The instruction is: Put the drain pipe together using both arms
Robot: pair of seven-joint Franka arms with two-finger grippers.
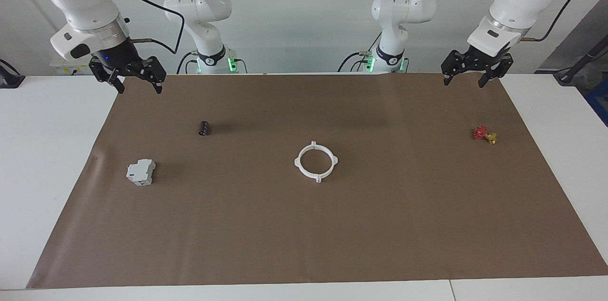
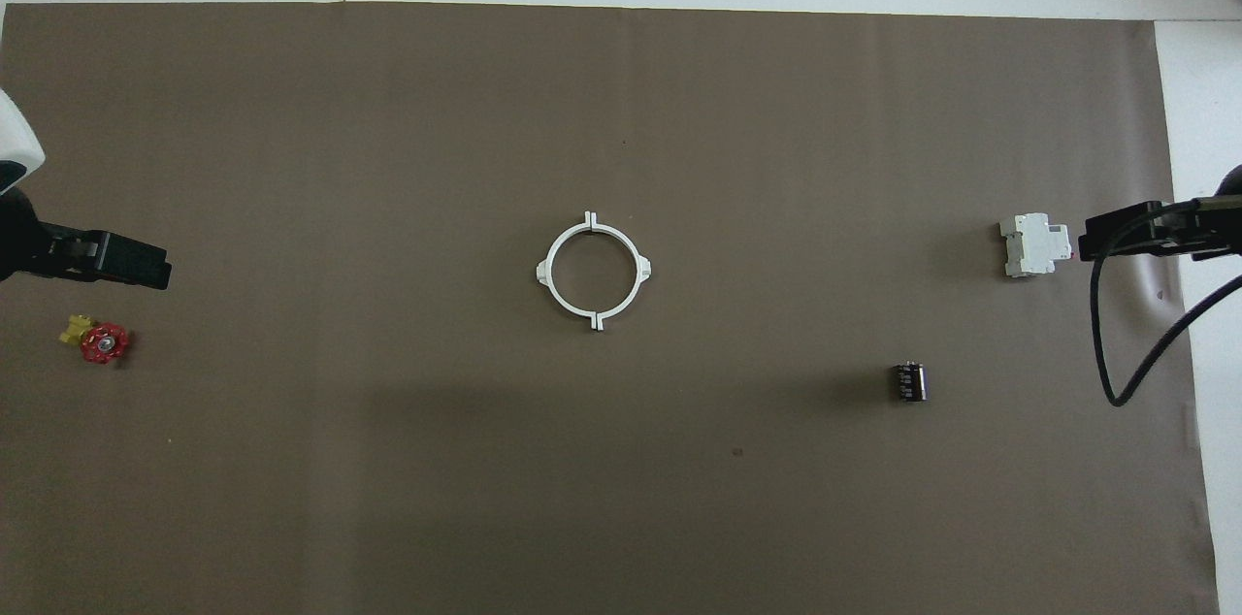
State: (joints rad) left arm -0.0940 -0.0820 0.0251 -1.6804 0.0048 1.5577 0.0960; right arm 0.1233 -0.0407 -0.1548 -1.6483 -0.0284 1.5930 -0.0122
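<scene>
two white half-rings of the drain pipe (image 1: pixel 316 161) lie joined mid-bench on the brown mat (image 1: pixel 380 225), untouched. left claw (image 1: pixel 464 73) and right claw (image 1: pixel 137 81) both hang released, empty, over the mat's left and right sides.

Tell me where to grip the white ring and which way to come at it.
Grip the drain pipe across its thin wall on a smooth stretch between two tabs, coming straight down. It lies flat on the brown mat, so only the top edge is exposed, and one finger can probably drop inside the open middle.
</scene>
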